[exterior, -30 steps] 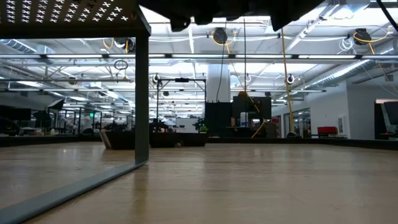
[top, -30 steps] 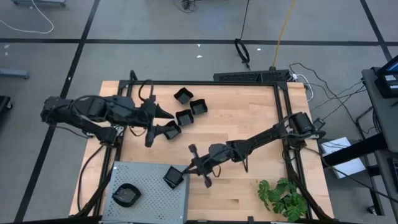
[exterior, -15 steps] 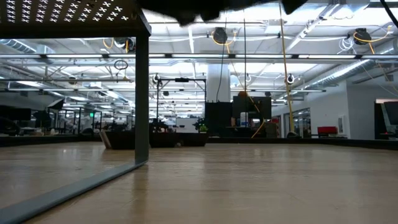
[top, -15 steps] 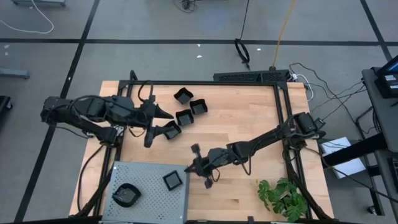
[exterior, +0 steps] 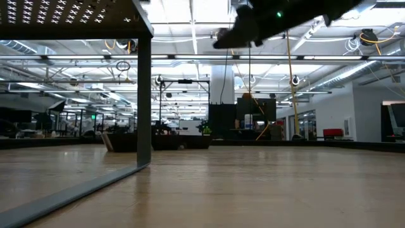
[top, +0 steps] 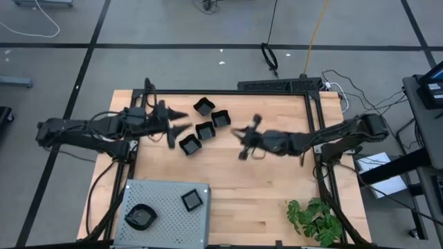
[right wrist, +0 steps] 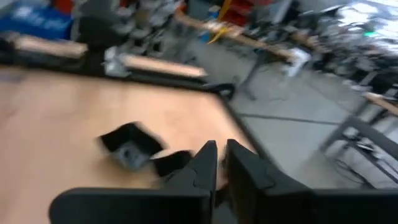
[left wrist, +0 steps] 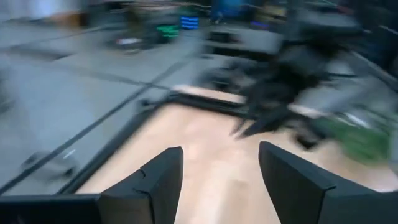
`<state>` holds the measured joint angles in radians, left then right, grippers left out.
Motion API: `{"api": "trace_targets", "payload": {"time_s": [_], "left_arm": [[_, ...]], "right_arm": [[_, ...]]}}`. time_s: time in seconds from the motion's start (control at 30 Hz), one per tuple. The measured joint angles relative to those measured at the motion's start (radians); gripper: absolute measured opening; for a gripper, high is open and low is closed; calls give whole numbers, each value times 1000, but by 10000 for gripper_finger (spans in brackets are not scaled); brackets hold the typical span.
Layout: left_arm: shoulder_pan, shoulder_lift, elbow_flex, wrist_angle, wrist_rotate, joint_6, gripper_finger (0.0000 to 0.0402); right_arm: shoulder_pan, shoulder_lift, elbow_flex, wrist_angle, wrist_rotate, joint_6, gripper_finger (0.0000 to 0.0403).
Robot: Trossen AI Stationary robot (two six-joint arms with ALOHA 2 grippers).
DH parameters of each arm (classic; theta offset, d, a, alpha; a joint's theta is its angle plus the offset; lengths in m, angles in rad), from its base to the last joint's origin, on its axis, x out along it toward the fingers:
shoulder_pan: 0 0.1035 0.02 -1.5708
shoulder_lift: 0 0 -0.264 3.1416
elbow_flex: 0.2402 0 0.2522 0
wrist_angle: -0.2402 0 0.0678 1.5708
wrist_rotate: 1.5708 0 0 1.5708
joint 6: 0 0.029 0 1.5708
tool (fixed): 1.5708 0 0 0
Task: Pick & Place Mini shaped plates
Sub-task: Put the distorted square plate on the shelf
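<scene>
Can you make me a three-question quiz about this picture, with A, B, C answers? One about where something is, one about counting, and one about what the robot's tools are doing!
1. Where is the grey perforated tray?
A. at the table's near left corner
B. in the middle of the table
C. on the floor

2. How many black dishes sit on that tray?
A. none
B. two
C. five

3. What is the left tool doing?
A. gripping a plant
B. pressing on the tray
C. open and holding nothing

Answers:
1 A: the high view shows the tray at the near left corner.
2 B: a square plate and a round plate lie on it; four more plates sit up the table.
3 C: the left wrist view shows its fingers spread with bare wood between. The right tool hangs over mid-table, nearly shut and empty.
</scene>
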<state>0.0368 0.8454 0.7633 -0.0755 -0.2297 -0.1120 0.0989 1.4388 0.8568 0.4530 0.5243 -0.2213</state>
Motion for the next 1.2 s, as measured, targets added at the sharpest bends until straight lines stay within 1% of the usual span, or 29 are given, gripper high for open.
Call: {"api": "trace_targets", "payload": {"time_s": [0.1,0.17,0.27,0.33,0.4,0.53,0.67,0.73,0.8,0.87,0.93,1.0,1.1,1.17,1.2], "left_arm": [[63,-18,-100,80,-111,-121,219],[92,-16,-151,99,-174,-177,223],[131,5,-194,134,-302,-234,227],[150,16,-208,130,-352,-297,227],[167,25,-209,130,-362,-343,225],[186,27,-209,130,-362,-369,218],[187,27,-209,132,-313,-378,214],[186,27,-209,133,-309,-376,215],[186,27,-209,143,-309,-392,219],[187,27,-209,157,-309,-433,222],[186,27,-209,159,-309,-432,225],[188,27,-209,157,-323,-376,227],[190,27,-209,156,-341,-370,226],[190,27,-209,155,-341,-368,224],[190,27,-209,155,-339,-368,223]], "right_arm": [[-78,-91,-133,133,-1,2,33],[-126,-142,-214,222,-1,16,38],[-188,-201,-332,346,-3,-10,42],[-223,-222,-403,446,-4,-70,44],[-254,-237,-458,556,-4,-125,43],[-314,-251,-539,750,-3,-171,44],[-364,-270,-588,868,0,-241,44],[-381,-283,-607,902,4,-248,42],[-391,-305,-632,919,4,-218,40],[-396,-333,-659,896,3,-185,39],[-395,-361,-687,829,0,-133,39],[-395,-393,-711,728,-12,-50,39],[-395,-446,-734,560,-106,83,38],[-395,-488,-745,475,-183,134,38],[-394,-511,-751,452,-192,155,38]]}}
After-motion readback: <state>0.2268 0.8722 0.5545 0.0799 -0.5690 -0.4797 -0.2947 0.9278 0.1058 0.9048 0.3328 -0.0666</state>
